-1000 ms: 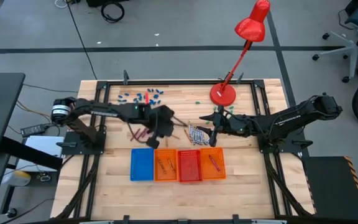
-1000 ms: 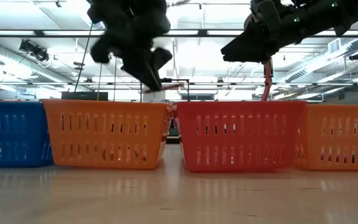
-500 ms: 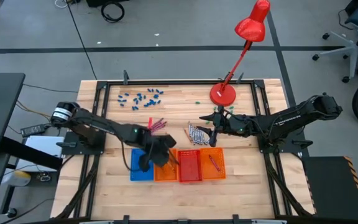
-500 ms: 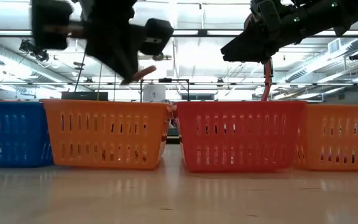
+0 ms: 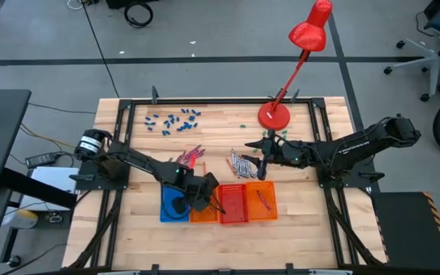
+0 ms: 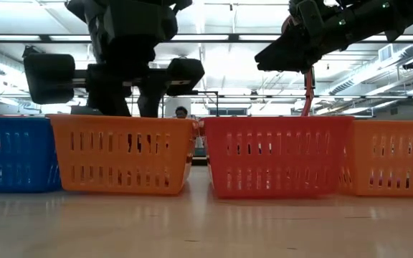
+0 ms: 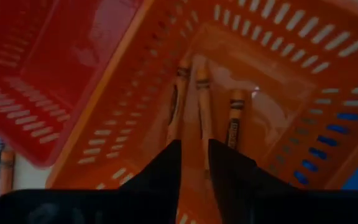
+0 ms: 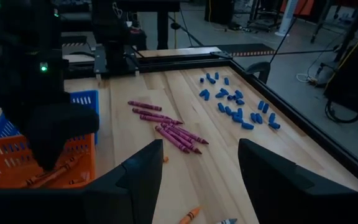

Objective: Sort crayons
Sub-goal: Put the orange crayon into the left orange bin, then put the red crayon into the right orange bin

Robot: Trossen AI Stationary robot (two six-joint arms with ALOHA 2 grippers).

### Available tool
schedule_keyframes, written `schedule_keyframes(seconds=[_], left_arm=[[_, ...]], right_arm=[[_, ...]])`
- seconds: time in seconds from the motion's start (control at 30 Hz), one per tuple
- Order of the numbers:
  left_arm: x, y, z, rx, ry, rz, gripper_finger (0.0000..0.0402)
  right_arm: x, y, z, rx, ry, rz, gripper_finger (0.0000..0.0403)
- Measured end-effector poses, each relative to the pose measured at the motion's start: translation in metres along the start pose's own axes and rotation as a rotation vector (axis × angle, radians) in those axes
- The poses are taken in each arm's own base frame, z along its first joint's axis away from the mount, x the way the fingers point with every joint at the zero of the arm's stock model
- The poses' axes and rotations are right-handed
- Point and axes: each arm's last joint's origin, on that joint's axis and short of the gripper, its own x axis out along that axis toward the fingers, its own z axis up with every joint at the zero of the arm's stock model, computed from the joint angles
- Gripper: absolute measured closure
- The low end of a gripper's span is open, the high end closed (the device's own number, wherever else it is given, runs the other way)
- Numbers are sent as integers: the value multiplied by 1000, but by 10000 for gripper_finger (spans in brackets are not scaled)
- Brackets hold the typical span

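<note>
Left gripper (image 7: pixel 194 155) hangs over the orange tray (image 7: pixel 278 74), fingers narrowly parted, holding nothing; orange crayons (image 7: pixel 202 106) lie directly beneath, long axes running along the fingers' reach.

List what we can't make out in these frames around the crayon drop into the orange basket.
- High view: the inside of the left orange basket is covered by the left pincer, so its crayon count is hidden.
- Left wrist view: three orange crayons lie in that basket; the dark fingers hide their near ends.
- Low view: basket walls hide all contents.
- High view: the silvery crayons by the right pincer are too small to count.
</note>
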Motion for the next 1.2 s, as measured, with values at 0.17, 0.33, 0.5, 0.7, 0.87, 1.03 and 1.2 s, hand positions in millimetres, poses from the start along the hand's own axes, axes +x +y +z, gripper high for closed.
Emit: schedule_keyframes(seconds=[0.17, 0.33, 0.5, 0.7, 0.87, 1.03, 1.2], left_arm=[[-7, 2, 0, -57, 10, 50, 289], [-29, 7, -3, -115, 71, 184, 296], [-53, 24, -22, -254, 64, 242, 299], [-62, 46, -65, -499, 156, 239, 299], [-58, 57, -107, -676, 190, 193, 299], [-50, 57, -152, -852, 250, 208, 299], [-50, 52, -179, -1079, 314, 200, 299]], right_arm=[[0, 0, 0, 0, 2, 0, 190], [0, 0, 0, 3, 1, 0, 190], [0, 0, 0, 5, -1, 0, 190], [0, 0, 0, 3, 2, 0, 190], [0, 0, 0, 3, 4, 0, 190], [0, 0, 0, 3, 3, 0, 190], [0, 0, 0, 4, 3, 0, 190]])
